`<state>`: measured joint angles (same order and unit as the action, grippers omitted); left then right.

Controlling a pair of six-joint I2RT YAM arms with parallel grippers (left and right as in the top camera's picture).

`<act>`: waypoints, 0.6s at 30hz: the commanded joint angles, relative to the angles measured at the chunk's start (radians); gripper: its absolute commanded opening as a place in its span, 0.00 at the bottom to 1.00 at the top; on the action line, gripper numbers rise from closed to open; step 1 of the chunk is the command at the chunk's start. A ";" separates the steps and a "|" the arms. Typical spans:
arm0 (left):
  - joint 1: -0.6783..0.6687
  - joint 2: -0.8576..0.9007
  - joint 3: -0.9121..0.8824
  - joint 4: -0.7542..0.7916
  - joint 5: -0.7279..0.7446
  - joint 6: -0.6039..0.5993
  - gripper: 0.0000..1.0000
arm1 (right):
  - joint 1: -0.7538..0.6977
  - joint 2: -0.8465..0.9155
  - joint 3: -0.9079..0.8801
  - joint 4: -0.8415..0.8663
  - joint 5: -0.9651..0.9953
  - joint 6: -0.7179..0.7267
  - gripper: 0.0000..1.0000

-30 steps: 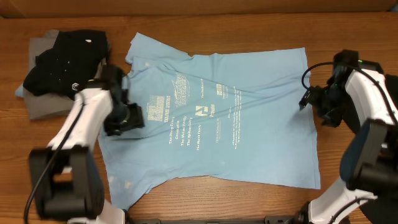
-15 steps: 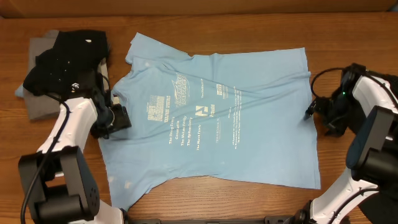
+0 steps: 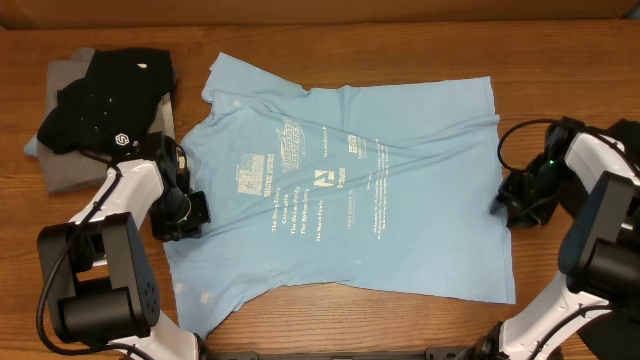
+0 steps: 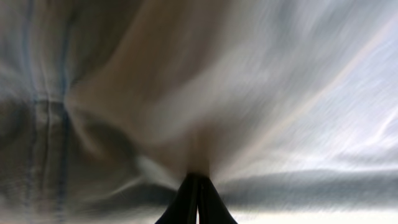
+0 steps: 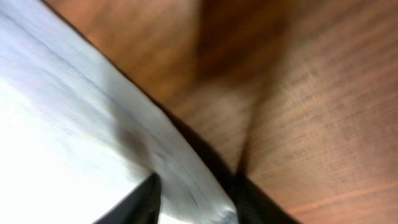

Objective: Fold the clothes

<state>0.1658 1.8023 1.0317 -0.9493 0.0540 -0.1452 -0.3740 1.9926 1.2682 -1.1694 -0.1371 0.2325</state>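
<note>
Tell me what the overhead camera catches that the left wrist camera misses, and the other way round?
Only overhead: the light blue T-shirt spread whole with its white lettering, the black shirts piled on a grey one, the right gripper at the T-shirt's far edge, and the wooden table. Only left wrist: a close look at cloth wrinkles gathered at closed fingertips. Both: the T-shirt and the left gripper, apparently pinching its edge.
</note>
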 commanded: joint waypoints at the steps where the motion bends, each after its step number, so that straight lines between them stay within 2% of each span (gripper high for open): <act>1: 0.042 0.014 -0.008 -0.046 -0.048 -0.074 0.04 | -0.040 0.016 -0.017 -0.035 0.054 0.030 0.31; 9: 0.154 0.010 -0.008 -0.151 -0.092 -0.080 0.04 | -0.082 0.013 -0.017 -0.089 0.144 0.061 0.24; 12: 0.170 -0.009 -0.008 -0.146 -0.079 -0.079 0.04 | -0.082 0.000 -0.017 -0.081 0.137 0.059 0.25; 15: 0.161 -0.056 -0.003 -0.121 -0.030 -0.043 0.04 | -0.082 -0.028 -0.016 -0.054 0.068 0.017 0.40; 18: 0.148 -0.114 0.024 -0.119 -0.003 -0.024 0.17 | -0.082 -0.067 -0.016 -0.023 -0.016 -0.041 0.48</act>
<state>0.3302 1.7691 1.0306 -1.0706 0.0078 -0.1967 -0.4564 1.9903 1.2545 -1.2098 -0.0647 0.2501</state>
